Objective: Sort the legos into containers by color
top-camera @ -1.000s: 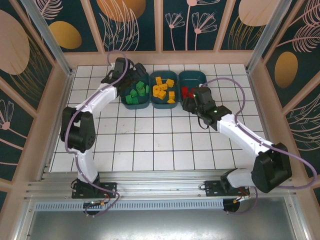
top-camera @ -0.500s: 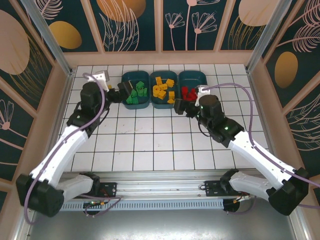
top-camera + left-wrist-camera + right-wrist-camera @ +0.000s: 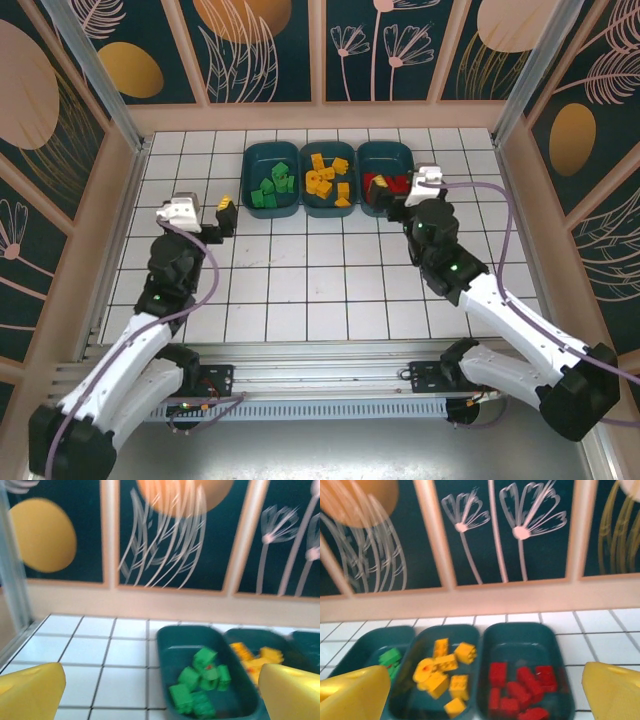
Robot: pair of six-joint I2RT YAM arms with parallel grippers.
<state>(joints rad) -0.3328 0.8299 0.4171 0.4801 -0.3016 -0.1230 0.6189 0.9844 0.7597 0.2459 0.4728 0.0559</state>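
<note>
Three dark teal containers stand in a row at the far side. The left one [image 3: 250,160] holds green legos [image 3: 272,186], the middle one [image 3: 310,205] yellow legos [image 3: 325,178], the right one [image 3: 385,153] red legos [image 3: 385,184]. My left gripper [image 3: 225,215] hovers open and empty over the tiles just left of the green bin. In the left wrist view the green legos [image 3: 200,682] lie ahead between the yellow fingertips [image 3: 30,692]. At the red bin's near edge my right gripper [image 3: 390,195] is open and empty. The right wrist view shows yellow legos [image 3: 445,672] and red legos [image 3: 520,687].
White tiled floor [image 3: 320,280] spreads between the bins and the arm bases. Patterned walls with pale wooden frames [image 3: 320,112] close in the back and both sides. A metal post [image 3: 95,75] stands at the far left corner.
The left arm has drawn back from the bins toward the near side. The left gripper left the green bin and swung out to its left. The right gripper opened wide.
</note>
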